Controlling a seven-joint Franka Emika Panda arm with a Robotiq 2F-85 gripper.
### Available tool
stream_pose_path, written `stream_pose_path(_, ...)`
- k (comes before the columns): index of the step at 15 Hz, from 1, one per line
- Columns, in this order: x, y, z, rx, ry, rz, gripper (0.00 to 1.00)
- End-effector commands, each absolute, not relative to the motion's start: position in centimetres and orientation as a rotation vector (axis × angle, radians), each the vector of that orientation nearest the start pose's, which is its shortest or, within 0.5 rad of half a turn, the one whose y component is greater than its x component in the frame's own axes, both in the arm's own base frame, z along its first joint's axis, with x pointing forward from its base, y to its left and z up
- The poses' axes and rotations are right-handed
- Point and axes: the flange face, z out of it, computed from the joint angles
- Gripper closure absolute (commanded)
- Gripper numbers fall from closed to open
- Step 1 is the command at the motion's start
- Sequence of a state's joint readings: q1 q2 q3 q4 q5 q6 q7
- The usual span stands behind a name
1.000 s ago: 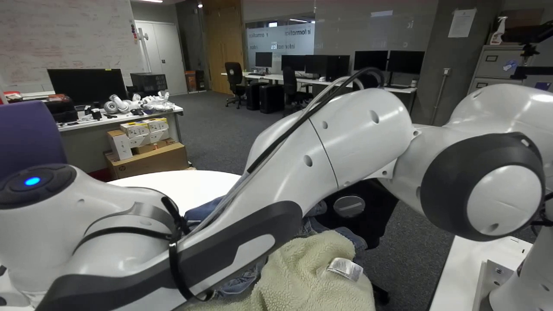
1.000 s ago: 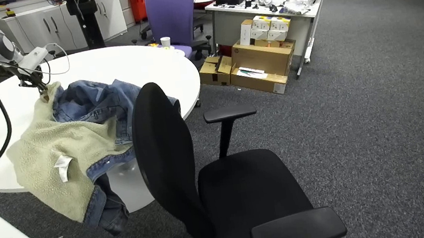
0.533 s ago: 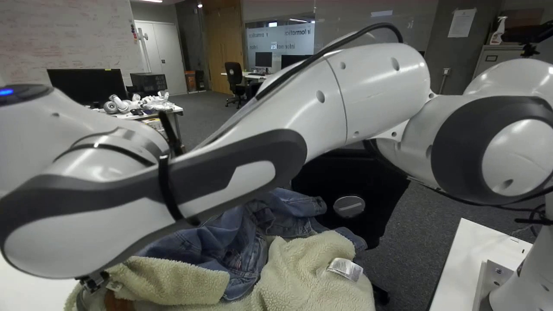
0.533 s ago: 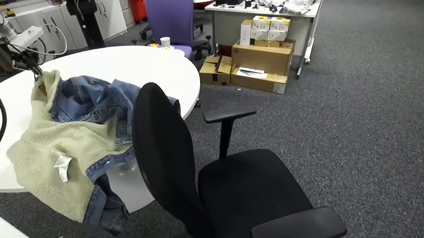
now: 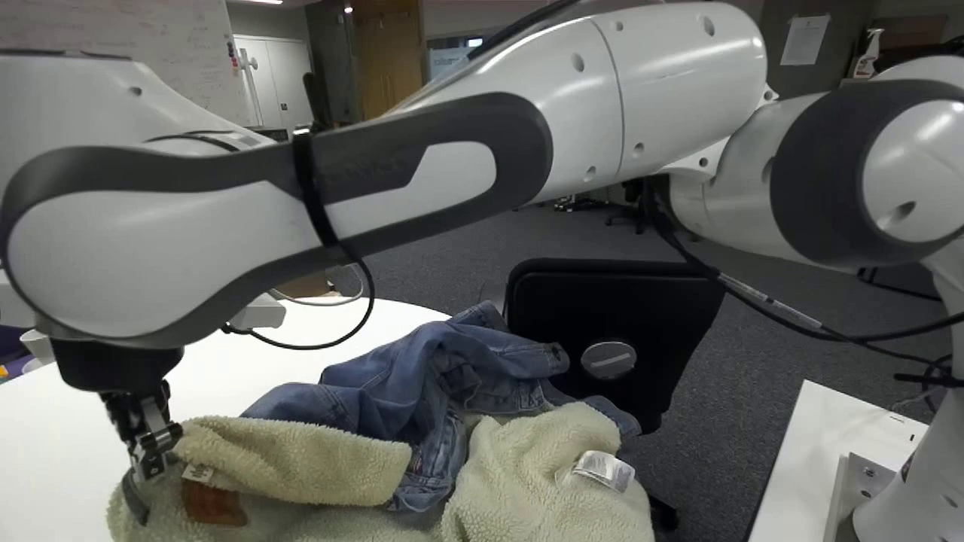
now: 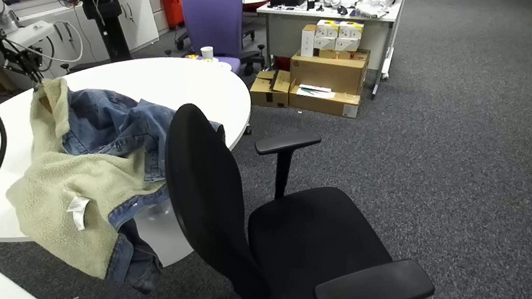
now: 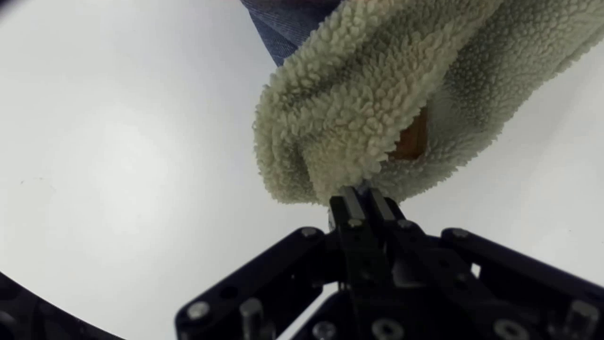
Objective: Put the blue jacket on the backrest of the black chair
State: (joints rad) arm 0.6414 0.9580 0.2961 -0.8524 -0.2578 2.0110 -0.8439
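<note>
A smooth, round white worktop [image 6: 171, 77] is showing in all my views. Just beside its edge, a black upholstered office chair [image 6: 306, 231] is standing upright, the rear of its tall black backrest [image 6: 205, 192] facing the worktop. My glossy white and grey jointed arm [image 5: 580, 113] is spanning an exterior view, its far end hanging above the worktop. A fleece-lined blue denim jacket [image 6: 92, 178] is lying crumpled across the worktop, much of its cream lining uppermost, and one denim end is hanging down past the edge. Some of the denim is lying close to the backrest; I'm failing to make out whether they're touching. I'm gripping the jacket with my black two-fingered metal tool [image 7: 363, 190], its tips pinching a fold of the cream fleece. A silver oval disc [image 5: 608, 360] is showing on the backrest's rear. On the lining, a white cloth tag [image 5: 602, 470] is lying well apart from the tool, while a small brown patch [image 5: 213, 504] is showing near the tips.
</note>
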Motion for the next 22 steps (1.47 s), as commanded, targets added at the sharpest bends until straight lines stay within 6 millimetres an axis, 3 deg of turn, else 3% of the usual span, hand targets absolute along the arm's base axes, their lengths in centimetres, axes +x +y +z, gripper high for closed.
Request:
stream_pose_path(1, 54.4, 56.2, 40.9, 2.031, 2.344, 0.442, 0.98)
stream_pose_path(5, 52.5, 55.6, 43.9, 2.010, 2.280, 0.564, 0.98)
stream_pose_path(7, 51.5, 54.6, 44.2, 2.061, 2.234, 0.533, 0.98)
stream_pose_path(11, 49.4, 52.9, 41.4, 2.116, 2.217, 0.427, 0.98)
stream_pose_path(22, 41.3, 49.6, 37.1, 2.124, 2.180, 0.630, 0.98)
